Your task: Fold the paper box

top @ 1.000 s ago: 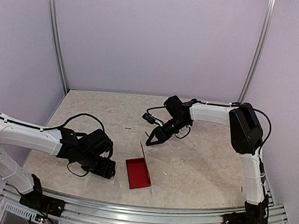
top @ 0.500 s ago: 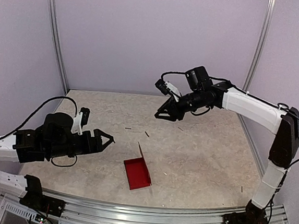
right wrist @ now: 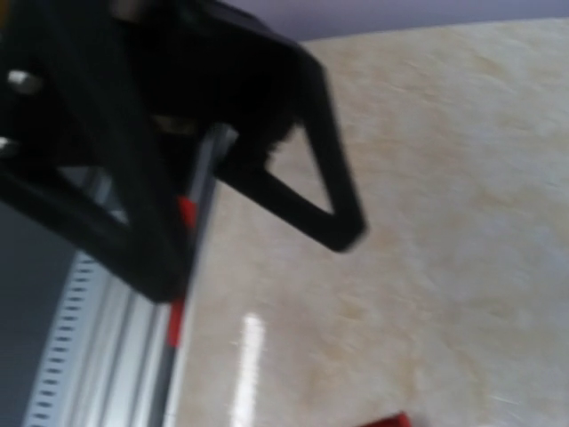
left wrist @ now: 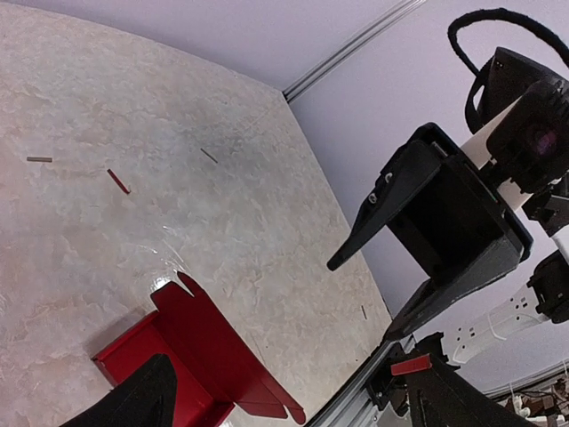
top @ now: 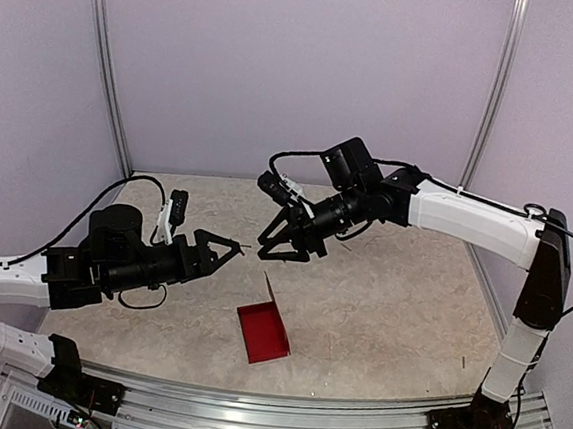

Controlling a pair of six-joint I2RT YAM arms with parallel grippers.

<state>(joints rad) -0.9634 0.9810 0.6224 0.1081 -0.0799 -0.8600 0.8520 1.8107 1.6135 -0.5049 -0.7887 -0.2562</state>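
The red paper box (top: 263,333) lies on the table near the front, a shallow open tray with one tall notched flap (top: 272,289) standing up along its right side. In the left wrist view the box (left wrist: 191,342) sits low between my own fingers. My left gripper (top: 225,249) hangs in the air up and left of the box, open and empty. My right gripper (top: 282,244) hangs above the flap, open and empty, facing the left one; it shows in the left wrist view (left wrist: 427,222). The right wrist view is blurred; a red corner (right wrist: 387,420) shows at its bottom edge.
Small dark sticks (left wrist: 118,181) lie scattered on the marbled table (top: 388,314). A metal rail (top: 279,410) runs along the front edge. Purple walls close in the back and sides.
Both grippers left the box and rose. The left one lifted off the table and moved right; the right one swung up, then came down and left. The box stayed put.
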